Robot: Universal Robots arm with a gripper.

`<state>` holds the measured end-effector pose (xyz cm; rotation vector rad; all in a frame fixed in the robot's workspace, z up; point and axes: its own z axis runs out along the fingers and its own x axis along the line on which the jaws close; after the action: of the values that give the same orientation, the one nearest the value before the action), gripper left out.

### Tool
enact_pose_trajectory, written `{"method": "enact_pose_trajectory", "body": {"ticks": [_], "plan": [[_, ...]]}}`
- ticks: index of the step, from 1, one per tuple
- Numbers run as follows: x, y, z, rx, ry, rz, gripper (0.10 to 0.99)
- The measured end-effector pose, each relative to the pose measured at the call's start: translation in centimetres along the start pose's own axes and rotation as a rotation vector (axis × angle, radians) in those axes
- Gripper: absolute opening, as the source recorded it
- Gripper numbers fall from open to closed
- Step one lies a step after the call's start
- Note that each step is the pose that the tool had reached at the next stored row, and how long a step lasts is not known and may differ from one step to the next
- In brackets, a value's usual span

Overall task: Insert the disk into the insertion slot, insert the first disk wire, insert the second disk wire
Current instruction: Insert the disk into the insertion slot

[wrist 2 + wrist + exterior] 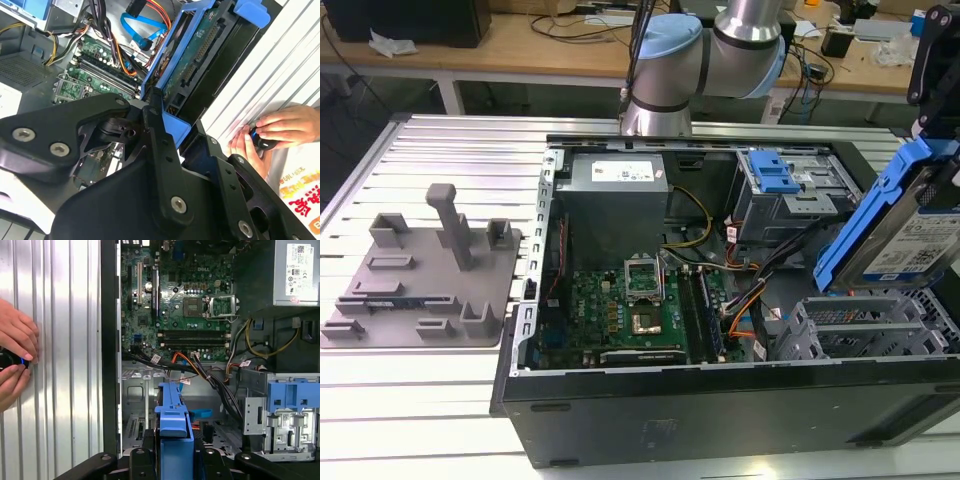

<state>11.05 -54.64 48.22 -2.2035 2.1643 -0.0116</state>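
Gripper (173,447) with jaws closed on the blue frame (174,412) of the disk (905,240), which hangs tilted below it, above the insertion slot (860,335); rigid, dense and probably shock-sensitive, the disk is best gripped by its frame edges.

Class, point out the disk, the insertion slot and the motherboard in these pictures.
disk (925,245), exterior view, on its white label.
insertion slot (820,335), exterior view, on the grey cage wall.
motherboard (595,300), exterior view, on the green board surface.
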Motion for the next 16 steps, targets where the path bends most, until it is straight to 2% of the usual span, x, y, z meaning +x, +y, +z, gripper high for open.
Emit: {"method": "enact_pose_trajectory", "body": {"ticks": [16], "plan": [[0.07, 0.02, 0.46, 0.0, 0.0001, 0.0, 0.369]]}}
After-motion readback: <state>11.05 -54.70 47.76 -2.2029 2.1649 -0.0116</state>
